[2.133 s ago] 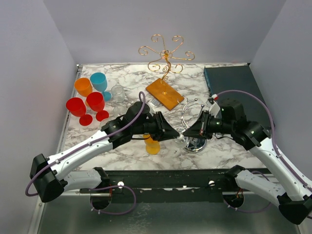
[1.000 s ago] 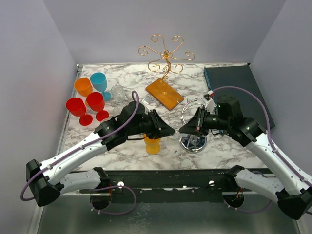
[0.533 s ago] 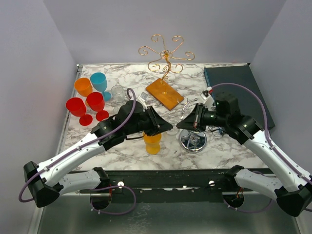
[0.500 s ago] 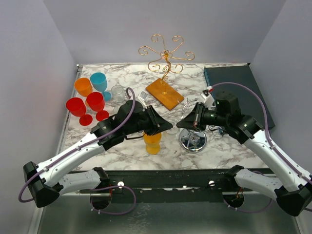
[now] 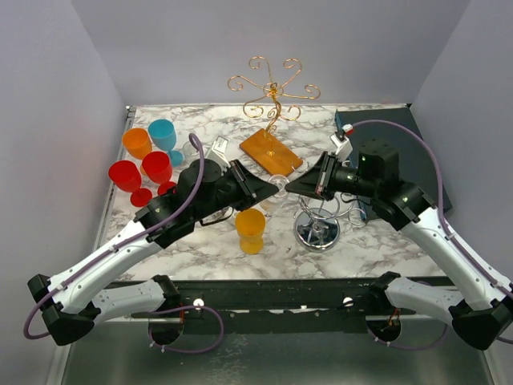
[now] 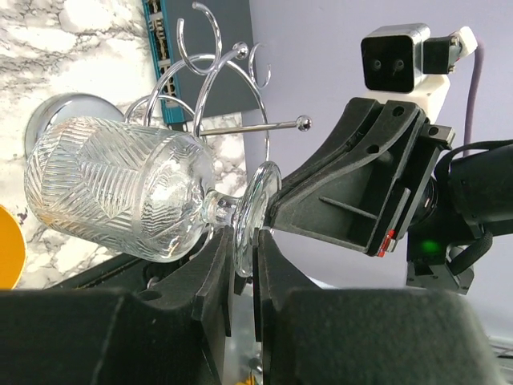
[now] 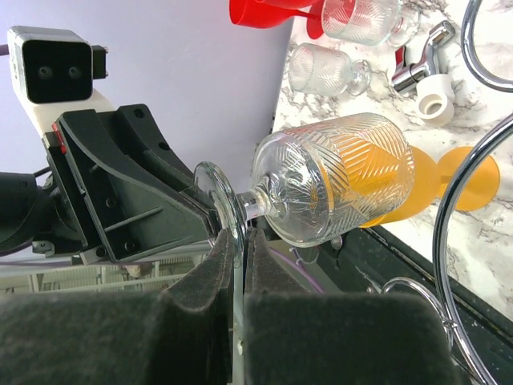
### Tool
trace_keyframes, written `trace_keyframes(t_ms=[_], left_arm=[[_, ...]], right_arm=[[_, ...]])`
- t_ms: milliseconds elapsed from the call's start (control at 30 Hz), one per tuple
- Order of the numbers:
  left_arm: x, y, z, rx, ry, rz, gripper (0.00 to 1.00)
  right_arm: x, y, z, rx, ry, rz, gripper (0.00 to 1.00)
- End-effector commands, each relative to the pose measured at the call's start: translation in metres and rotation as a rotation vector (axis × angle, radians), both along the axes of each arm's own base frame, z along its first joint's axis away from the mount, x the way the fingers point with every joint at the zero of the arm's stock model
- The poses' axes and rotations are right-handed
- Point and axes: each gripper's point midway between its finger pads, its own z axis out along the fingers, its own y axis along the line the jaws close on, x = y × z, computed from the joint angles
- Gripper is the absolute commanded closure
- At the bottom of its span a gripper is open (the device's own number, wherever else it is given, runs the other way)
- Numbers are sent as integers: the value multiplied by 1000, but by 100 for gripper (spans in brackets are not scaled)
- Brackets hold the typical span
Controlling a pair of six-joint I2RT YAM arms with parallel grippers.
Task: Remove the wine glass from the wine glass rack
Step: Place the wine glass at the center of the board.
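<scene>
A clear cut-pattern wine glass (image 6: 112, 200) hangs upside down in the air, its round foot (image 6: 252, 210) pinched from both sides. My left gripper (image 6: 242, 265) is shut on the rim of the foot. My right gripper (image 7: 240, 249) is shut on the same foot (image 7: 220, 200) from the opposite side, with the bowl (image 7: 337, 188) hanging below it. From above, the glass (image 5: 275, 195) hangs between the left gripper (image 5: 267, 186) and the right gripper (image 5: 295, 186). The chrome wine glass rack (image 5: 319, 228) stands just right of it, apart from the glass.
An orange glass (image 5: 251, 231) stands below the held glass. Red (image 5: 157, 168), orange (image 5: 137, 143), blue (image 5: 163, 133) and clear glasses group at the left. A gold wire rack (image 5: 272, 92) on a wooden base stands at the back, a dark box (image 5: 377, 128) at back right.
Both grippers have risen and moved toward the back of the table with the glass held between them. It now hangs higher and farther from the chrome rack's base, uncovering the orange glass.
</scene>
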Motion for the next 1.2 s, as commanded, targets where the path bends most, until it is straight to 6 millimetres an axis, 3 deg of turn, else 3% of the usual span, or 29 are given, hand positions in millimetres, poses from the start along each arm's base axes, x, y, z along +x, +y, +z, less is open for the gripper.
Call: trace_keyframes(t_ms=[0, 433, 633, 767, 1167], left_arm=[[-1, 3, 56, -148, -124, 20, 98], [7, 21, 104, -302, -237, 122, 100], [7, 28, 111, -330, -253, 144, 100], [5, 31, 116, -358, -242, 151, 100], [6, 36, 128, -406, -222, 177, 100]], right_arm=[[5, 9, 17, 41, -47, 8, 99], [22, 24, 53, 128, -141, 22, 99], [31, 28, 60, 138, -160, 7, 99], [36, 27, 68, 151, -187, -21, 87], [54, 24, 96, 186, -277, -95, 70]])
